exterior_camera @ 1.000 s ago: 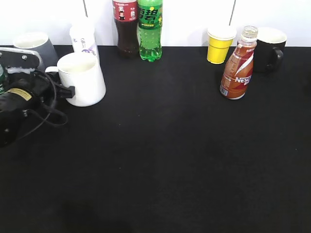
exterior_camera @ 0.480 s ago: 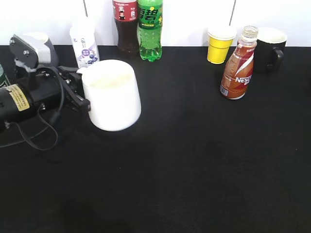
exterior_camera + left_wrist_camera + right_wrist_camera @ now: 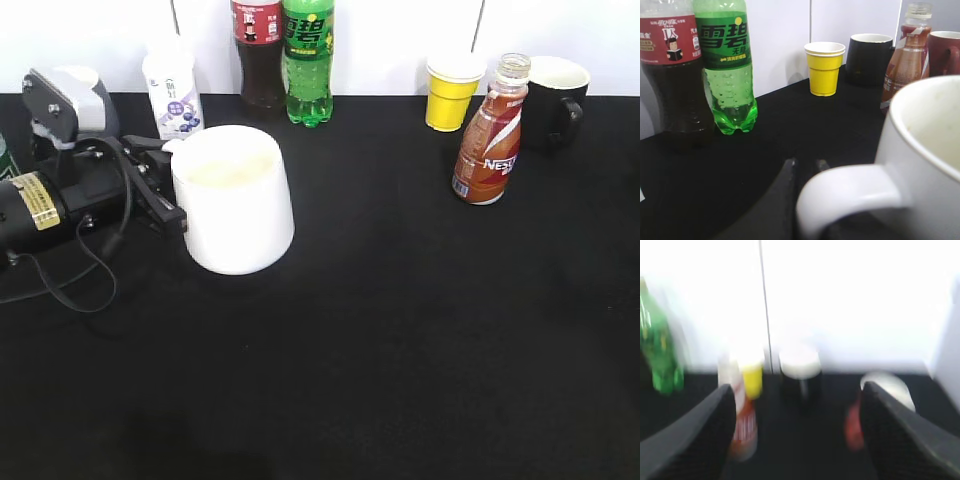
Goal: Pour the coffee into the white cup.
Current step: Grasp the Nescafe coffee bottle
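Glossy white ceramic cup [image 3: 235,200], matt black tabletop [image 3: 420,320], clear plastic bottles [image 3: 722,65]

The exterior camera looks down at a slant across my black table [image 3: 400,330] toward its far edge and the white wall. My left wrist camera sits low, very close behind the white cup [image 3: 920,160], facing the far right corner. My right wrist camera, blurred, faces that same far edge from farther back; all three share the yellow cup [image 3: 452,92] and black mug [image 3: 556,100].
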You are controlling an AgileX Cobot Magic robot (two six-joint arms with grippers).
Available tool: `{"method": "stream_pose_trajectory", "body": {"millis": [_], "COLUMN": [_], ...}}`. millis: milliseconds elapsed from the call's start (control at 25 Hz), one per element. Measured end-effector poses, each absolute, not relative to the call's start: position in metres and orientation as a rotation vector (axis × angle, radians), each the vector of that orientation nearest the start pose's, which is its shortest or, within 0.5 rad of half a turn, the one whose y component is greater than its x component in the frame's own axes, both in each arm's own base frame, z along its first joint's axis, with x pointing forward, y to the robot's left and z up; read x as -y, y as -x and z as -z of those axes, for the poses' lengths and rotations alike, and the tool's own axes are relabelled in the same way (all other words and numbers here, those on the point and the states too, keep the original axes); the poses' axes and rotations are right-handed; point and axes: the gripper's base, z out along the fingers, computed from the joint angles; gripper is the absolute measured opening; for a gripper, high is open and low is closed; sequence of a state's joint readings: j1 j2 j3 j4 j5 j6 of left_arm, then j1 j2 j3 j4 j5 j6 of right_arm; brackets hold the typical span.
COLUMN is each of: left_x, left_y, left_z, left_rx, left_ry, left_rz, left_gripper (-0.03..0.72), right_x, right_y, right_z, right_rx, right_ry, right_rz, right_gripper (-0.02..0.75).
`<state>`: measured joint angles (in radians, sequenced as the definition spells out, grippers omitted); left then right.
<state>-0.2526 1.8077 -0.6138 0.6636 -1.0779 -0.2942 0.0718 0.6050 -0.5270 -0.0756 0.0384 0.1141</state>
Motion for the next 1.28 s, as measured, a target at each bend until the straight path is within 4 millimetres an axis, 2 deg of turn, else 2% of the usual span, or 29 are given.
{"method": "stream_pose_trajectory", "body": {"millis": [40,80,200,280,320,440,560,640,840,1040,1120,1200,1280], "left_x": [0.126,0.126,0.125,0.125,0.125,0.125,0.125,0.125,0.125,0.125,0.125,0.125,0.125], "left_y": [-0.289,-0.289,-0.289,-0.289,-0.290,-0.289,-0.289,-0.289,-0.289,-0.289,-0.289,-0.289,-0.289], "left_z": [-0.164,-0.164,-0.164,-0.164,-0.164,-0.164,-0.164,-0.164,-0.164,-0.164,-0.164,-0.164,-0.164], "left_rx": [-1.582,-1.582,-1.583,-1.582,-1.582,-1.582,-1.582,-1.582,-1.582,-1.582,-1.582,-1.582,-1.582], "left_ry": [-0.683,-0.682,-0.681,-0.681,-0.680,-0.681,-0.681,-0.681,-0.681,-0.681,-0.681,-0.681,-0.681], "left_rz": [0.630,0.629,0.629,0.629,0.629,0.629,0.629,0.629,0.629,0.629,0.629,0.629,0.629], "left_gripper": [0.058,0.058,0.058,0.057,0.057,0.057,0.057,0.057,0.057,0.057,0.057,0.057,0.057], "right_x": [-0.011,-0.015,-0.031,-0.041,-0.045,-0.066,-0.070,-0.071,-0.069,-0.081,-0.083,-0.083,-0.083], "right_y": [-0.145,-0.158,-0.180,-0.194,-0.201,-0.217,-0.234,-0.259,-0.315,-0.369,-0.376,-0.376,-0.376], "right_z": [-0.336,-0.323,-0.263,-0.233,-0.223,-0.197,-0.162,-0.150,-0.118,-0.105,-0.106,-0.107,-0.107], "right_rx": [-1.555,-1.552,-1.681,-1.771,-1.800,-1.763,-1.856,-1.873,-1.867,-1.768,-1.746,-1.739,-1.738], "right_ry": [0.054,0.097,0.238,0.211,0.174,0.358,0.396,0.385,0.261,0.301,0.304,0.304,0.303], "right_rz": [-0.072,-0.063,-0.105,-0.219,-0.288,-0.433,-0.430,-0.391,-0.306,-0.323,-0.325,-0.327,-0.326], "right_gripper": [0.586,0.586,0.586,0.586,0.586,0.586,0.618,0.661,0.663,0.660,0.622,0.517,0.517]}}
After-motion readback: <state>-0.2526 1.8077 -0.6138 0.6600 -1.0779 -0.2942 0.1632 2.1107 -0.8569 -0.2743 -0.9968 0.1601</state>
